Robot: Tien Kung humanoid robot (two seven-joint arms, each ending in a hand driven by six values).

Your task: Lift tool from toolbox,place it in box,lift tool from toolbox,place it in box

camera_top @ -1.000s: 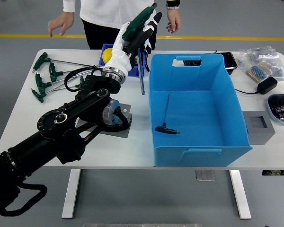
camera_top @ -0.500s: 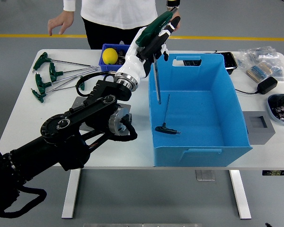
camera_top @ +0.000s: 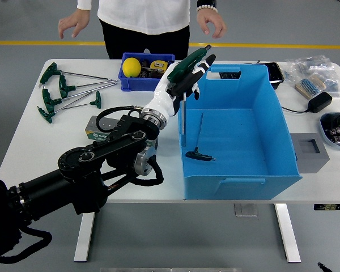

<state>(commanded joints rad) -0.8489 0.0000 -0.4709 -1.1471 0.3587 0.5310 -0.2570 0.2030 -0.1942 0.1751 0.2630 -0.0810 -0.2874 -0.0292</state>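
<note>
The left hand has its fingers wrapped tight around the green handle of a tool. The tool's thin metal rod hangs straight down inside the blue box, near its left wall. Another tool lies on the box floor.

Tool in box (rightward)

White-and-black left hand grips a green-handled tool; right of it a bright blue box, white bench beneath, yellow ball left.
</note>
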